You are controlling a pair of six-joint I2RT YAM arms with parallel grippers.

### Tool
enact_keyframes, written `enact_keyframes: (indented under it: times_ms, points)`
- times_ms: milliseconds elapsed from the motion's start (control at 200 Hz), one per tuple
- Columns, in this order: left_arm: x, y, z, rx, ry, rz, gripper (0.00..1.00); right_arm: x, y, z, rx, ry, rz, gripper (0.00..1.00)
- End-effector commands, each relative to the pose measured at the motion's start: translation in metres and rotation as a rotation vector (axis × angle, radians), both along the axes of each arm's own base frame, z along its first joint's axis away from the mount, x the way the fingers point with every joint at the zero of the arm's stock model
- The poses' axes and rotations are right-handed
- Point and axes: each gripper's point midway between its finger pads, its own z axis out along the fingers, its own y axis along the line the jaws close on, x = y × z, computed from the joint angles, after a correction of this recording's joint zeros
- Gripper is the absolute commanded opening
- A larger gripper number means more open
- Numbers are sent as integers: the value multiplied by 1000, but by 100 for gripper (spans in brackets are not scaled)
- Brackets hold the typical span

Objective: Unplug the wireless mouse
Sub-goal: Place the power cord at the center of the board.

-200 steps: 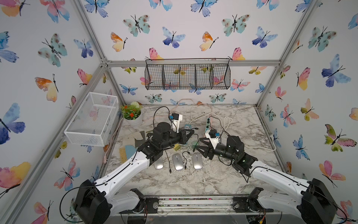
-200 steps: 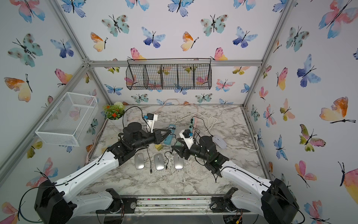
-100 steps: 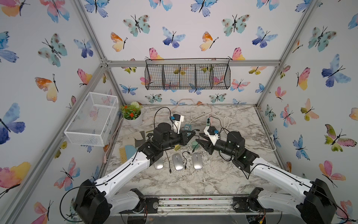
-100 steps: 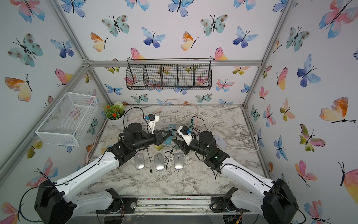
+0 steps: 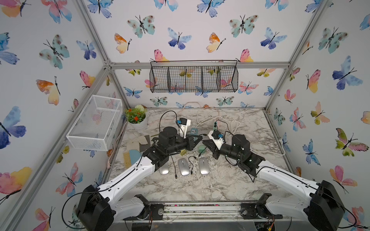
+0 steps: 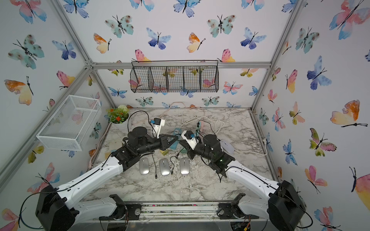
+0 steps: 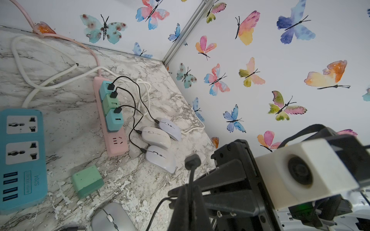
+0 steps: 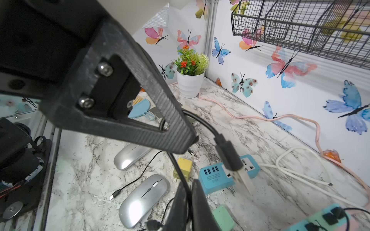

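Three silver mice lie in a row at the table's front: left (image 5: 164, 170), middle (image 5: 183, 167), right (image 5: 203, 165). Above them my two grippers meet tip to tip. In the left wrist view my left gripper (image 7: 190, 192) is shut on a thin black cable (image 7: 191, 176), whose USB plug (image 8: 230, 158) sticks out past its tip. In the right wrist view my right gripper (image 8: 187, 192) is shut on the same cable just below, and the cable's small end (image 8: 153, 225) hangs beside the nearest silver mouse (image 8: 144, 200). Three white mice (image 7: 156, 138) stay cabled to chargers on a pink power strip (image 7: 114, 138).
A blue socket block (image 5: 193, 131) and loose green (image 7: 88, 181) and yellow (image 8: 183, 166) chargers lie under the grippers. Another loose black cable (image 5: 175, 170) runs between the silver mice. A potted plant (image 5: 137, 118), a white wall basket (image 5: 96, 122) and white cords (image 5: 234, 124) stand further back.
My right gripper stayed near the left gripper's tip and went from open to shut on the black cable. The left arm stayed put.
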Motion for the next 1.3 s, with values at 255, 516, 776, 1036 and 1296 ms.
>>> enact_keyframes:
  times_ms: [255, 516, 776, 1036, 1296]
  points:
    - [7, 16, 13, 17, -61, 91, 68, 6, -3, -3, -58, 78, -41, 1]
    - [29, 74, 19, 174, -154, 384, 98, -8, -24, -54, -273, 370, -110, 1]
    - [39, 125, 9, 236, -145, 644, 98, -34, -61, -103, -453, 668, -241, 2]
    - [36, 142, -2, 252, -153, 715, 98, -48, -82, -123, -541, 828, -350, 2]
    - [28, 142, -24, 274, -111, 681, 98, -24, -94, -168, -617, 817, -511, 2]
